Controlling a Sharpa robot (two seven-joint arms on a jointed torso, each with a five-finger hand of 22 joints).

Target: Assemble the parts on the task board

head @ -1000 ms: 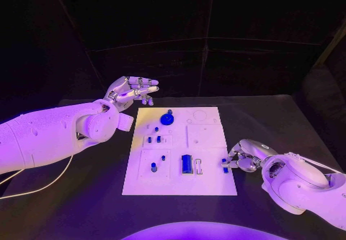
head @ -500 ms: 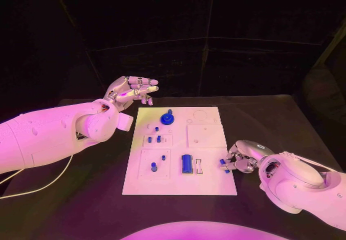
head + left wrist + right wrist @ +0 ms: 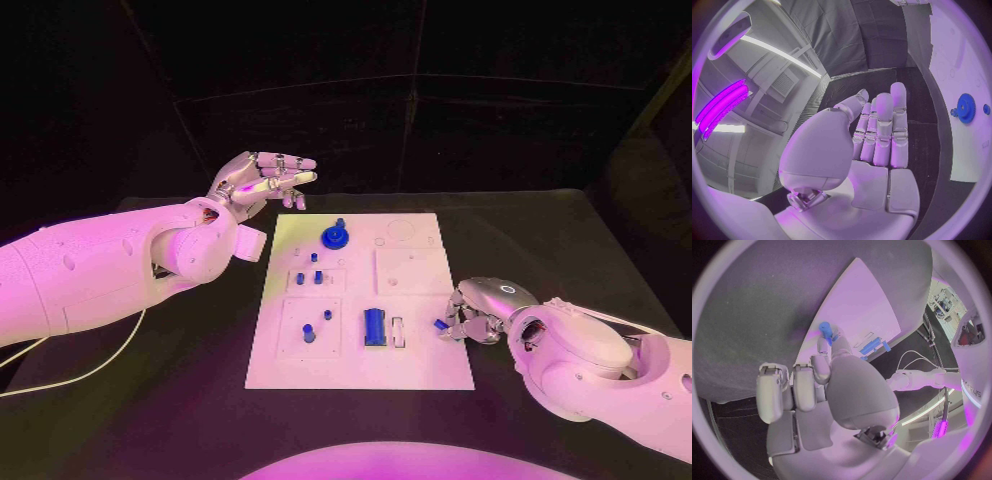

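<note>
while my right hand (image 3: 483,312) pinches a blue part (image 3: 438,324) at its fingertips over the board (image 3: 411,270) edge, my left hand (image 3: 264,182) hovers empty beyond the far corner, fingers straight and together. i see other parts standing in the board's recesses, a round one (image 3: 335,237) near the far end.

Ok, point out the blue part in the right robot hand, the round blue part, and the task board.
Small blue part (image 3: 825,328), right wrist view, its upper end.
Round blue part (image 3: 335,238), head view, its disc.
Task board (image 3: 411,270), head view, bare right side.
</note>
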